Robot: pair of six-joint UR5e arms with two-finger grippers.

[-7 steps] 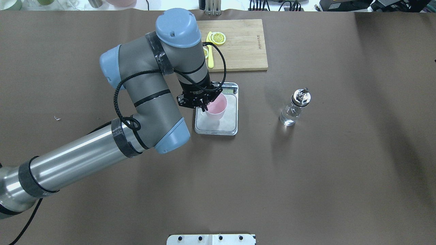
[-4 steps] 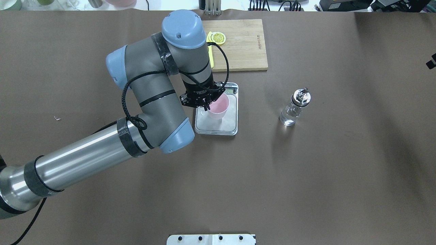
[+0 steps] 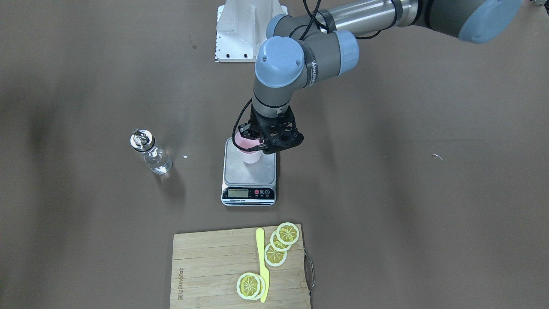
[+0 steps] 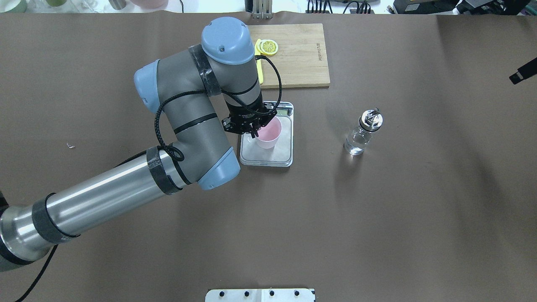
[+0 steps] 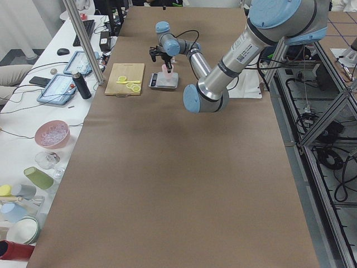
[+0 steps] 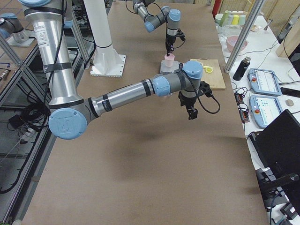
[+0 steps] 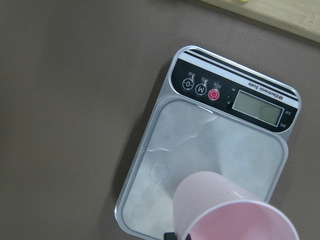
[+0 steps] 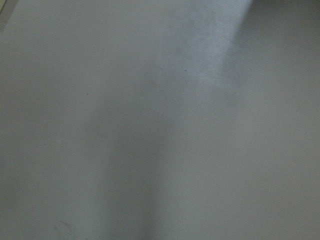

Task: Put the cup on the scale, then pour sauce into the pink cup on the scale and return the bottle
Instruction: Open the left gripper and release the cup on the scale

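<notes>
On the brown table point(image 4: 377, 218) the left gripper point(image 4: 253, 132) is clamped on the rim of the cup point(image 4: 269, 132), set on the scale point(image 4: 268, 158), the bottle point(image 4: 358, 141) well apart rightward; the right gripper's point(image 6: 191, 112) state I cannot tell.

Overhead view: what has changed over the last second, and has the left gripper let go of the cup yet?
The left arm swung slightly rightward, but the cup hardly moved on the scale. The left gripper still pinches the cup's rim, so it has not let go. The right gripper has come into view at the right edge, moving left. The scale and the bottle have not moved.
</notes>
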